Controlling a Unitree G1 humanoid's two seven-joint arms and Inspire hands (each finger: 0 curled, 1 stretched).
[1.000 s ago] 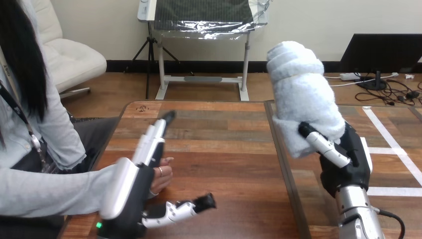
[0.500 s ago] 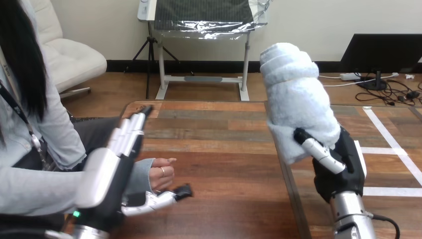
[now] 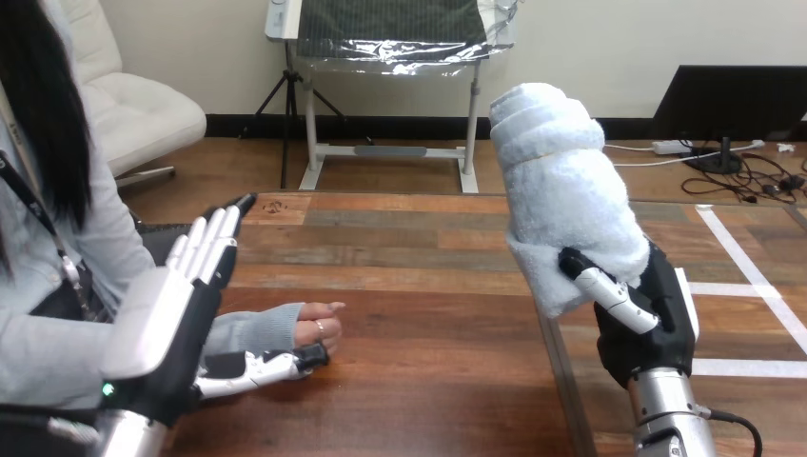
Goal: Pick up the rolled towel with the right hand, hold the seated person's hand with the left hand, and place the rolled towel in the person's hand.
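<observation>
Right hand [image 3: 647, 324], at 4 o'clock of the view, raised above the wooden table [image 3: 428, 286]: clenched round the lower end of the rolled towel [image 3: 561, 190], thumb [image 3: 601, 288] laid across the cloth.

Rolled towel: white, near upright, rising from the right hand toward 11 o'clock, clear of the table.

Left hand [image 3: 167, 328], at 8 o'clock of the view: released, fingers [image 3: 211, 243] straight and close together, pointing toward 1 o'clock, its thumb stretched toward 3 o'clock.

Person's hand [image 3: 316, 328], at 3 o'clock of the left hand: resting on the table, loosely curled, out of a grey sleeve [image 3: 252, 331], just above the left thumb's tip; touching or apart, cannot tell.

Person's hand and rolled towel: well apart, towel at 2 o'clock of it.
</observation>
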